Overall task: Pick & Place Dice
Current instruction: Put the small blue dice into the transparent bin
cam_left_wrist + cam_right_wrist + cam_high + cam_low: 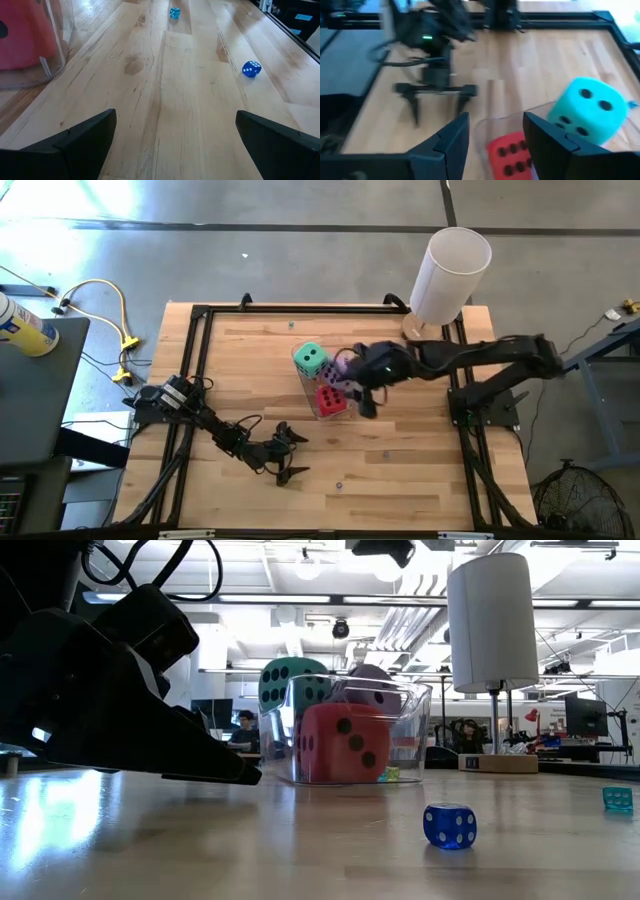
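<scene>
Sitting in a clear plastic bin (322,395) near the middle of the wooden table (400,460): a red die (343,744) with dark round pips at the front, a green die (310,358) perching high at the bin's far edge, a purple die (373,690) tucked behind the red one. Showing soft and rounded at the corners in the low view. No pink die showing clearly anywhere.

Hovering over the bin, the right gripper (496,145), fingers standing narrowly apart and holding nothing. Waiting low over the near part of the table, the left gripper (175,135), fingers spread wide and empty.

Showing clearly in the low and left wrist views: a small blue die (450,825) and a small teal die (617,797) lying on the boards, well apart from the bin. Showing only from above: a grey concrete floor and a yellow cable (110,305). Standing at the table's far edge, a white cylinder (450,275). Beyond, a bright workshop with ceiling lights.
</scene>
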Controlling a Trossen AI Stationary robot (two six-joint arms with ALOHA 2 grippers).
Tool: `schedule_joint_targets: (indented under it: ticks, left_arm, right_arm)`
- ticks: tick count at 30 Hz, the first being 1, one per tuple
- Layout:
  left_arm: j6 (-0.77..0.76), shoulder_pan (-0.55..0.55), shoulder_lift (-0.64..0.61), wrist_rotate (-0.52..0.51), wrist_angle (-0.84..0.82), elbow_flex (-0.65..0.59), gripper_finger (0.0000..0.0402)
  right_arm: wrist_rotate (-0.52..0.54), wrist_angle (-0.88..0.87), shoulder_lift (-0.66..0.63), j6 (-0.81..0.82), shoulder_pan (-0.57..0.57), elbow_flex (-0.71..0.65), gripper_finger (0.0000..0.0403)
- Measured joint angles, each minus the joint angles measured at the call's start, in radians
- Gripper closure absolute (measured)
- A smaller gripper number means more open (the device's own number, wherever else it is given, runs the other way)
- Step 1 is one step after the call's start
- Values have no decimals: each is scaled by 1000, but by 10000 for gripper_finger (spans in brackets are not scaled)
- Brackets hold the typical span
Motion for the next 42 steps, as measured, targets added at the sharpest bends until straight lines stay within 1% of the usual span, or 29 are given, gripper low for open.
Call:
schedule_joint_targets:
  ticks: [2, 4, 6, 8, 9, 11, 13, 17, 19, 21, 24, 27, 29, 33, 37, 39, 42]
  left_arm:
    - [-2, 0, 0, 0, 0, 0, 2]
    - [-2, 0, 0, 0, 0, 0, 2]
    - [-2, 0, 0, 1, 1, 0, 2]
    - [-2, 0, 0, 1, 3, 0, 2]
    - [-2, 0, 0, 1, 4, 0, 2]
    - [-2, 0, 0, 1, 8, 0, 2]
    - [-2, 0, 0, 1, 12, 0, 2]
    - [-2, 0, 0, 1, 12, 0, 2]
    - [-3, 0, 0, 1, 12, 0, 2]
    - [-18, 0, 0, 1, 12, 0, 2]
    - [-22, 0, 0, 4, 12, 0, 2]
    - [-22, 0, 0, 4, 12, 0, 2]
    - [-23, 0, 0, 4, 13, 0, 2]
    - [-23, 0, 0, 4, 45, 0, 2]
    - [-24, 0, 0, 4, 58, 0, 2]
    - [-24, 0, 0, 4, 57, 0, 2]
    - [-24, 0, 0, 4, 58, 0, 2]
  right_arm:
    - [1, -36, -34, 16, 44, 0, 227]
    - [9, -110, -68, 62, 94, 0, 227]
    - [24, -184, -88, 135, 158, 2, 227]
    - [61, -295, -97, 221, 236, 1, 227]
    - [94, -343, -96, 270, 277, 0, 227]
    - [214, -404, -95, 393, 366, -9, 227]
    - [338, -429, -97, 527, 447, -42, 227]
    - [491, -423, -96, 749, 599, -131, 227]
    - [549, -383, -97, 838, 671, -194, 227]
    - [586, -361, -96, 906, 726, -266, 227]
    - [678, -358, -95, 1033, 771, -361, 227]
    - [763, -270, -96, 1121, 815, -465, 227]
    - [800, -170, -96, 1142, 843, -526, 227]
    - [809, -16, -96, 1163, 866, -631, 227]
    - [802, 152, -96, 1178, 870, -699, 227]
    - [795, 187, -96, 1207, 873, -719, 227]
    - [739, 216, -96, 1206, 872, -740, 227]
